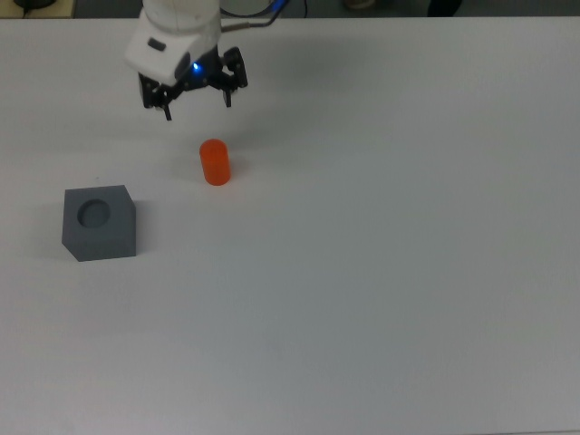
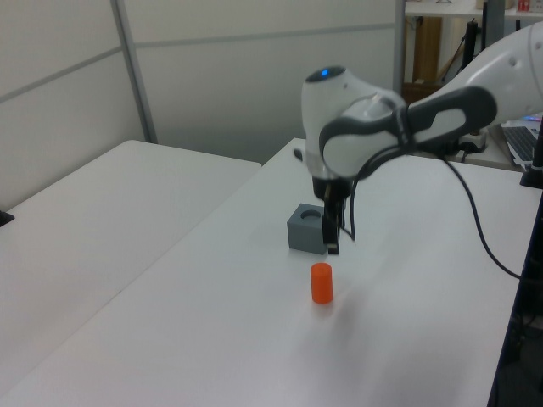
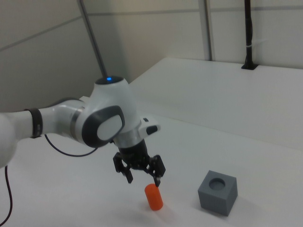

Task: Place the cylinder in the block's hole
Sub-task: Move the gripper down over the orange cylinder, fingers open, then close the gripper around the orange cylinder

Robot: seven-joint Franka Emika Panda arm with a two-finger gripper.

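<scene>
The gripper (image 1: pixel 197 106) hangs in the air with its two fingers spread apart and nothing between them, tips pointing down. In the top view it sits in the upper left of the frame, just above the cylinder (image 1: pixel 215 162) and not touching it; in the right view (image 3: pixel 143 180) its tips hover just over the cylinder's (image 3: pixel 153 197) top, at lower centre. A blue light glows on the arm (image 2: pixel 365 136) behind it.

One orange cylinder stands upright on the white table (image 1: pixel 390 272), left of centre in the top view. One grey block (image 1: pixel 99 223) rests further toward the top view's lower left, well apart from the cylinder, its single round hole (image 1: pixel 93 213) facing up. In the left view the gripper (image 2: pixel 333 242) overlaps the block (image 2: pixel 305 230).

Bare tabletop fills the top view's whole right half and bottom. A second white table (image 2: pixel 93 212) lies at the left view's left, with a seam between.
</scene>
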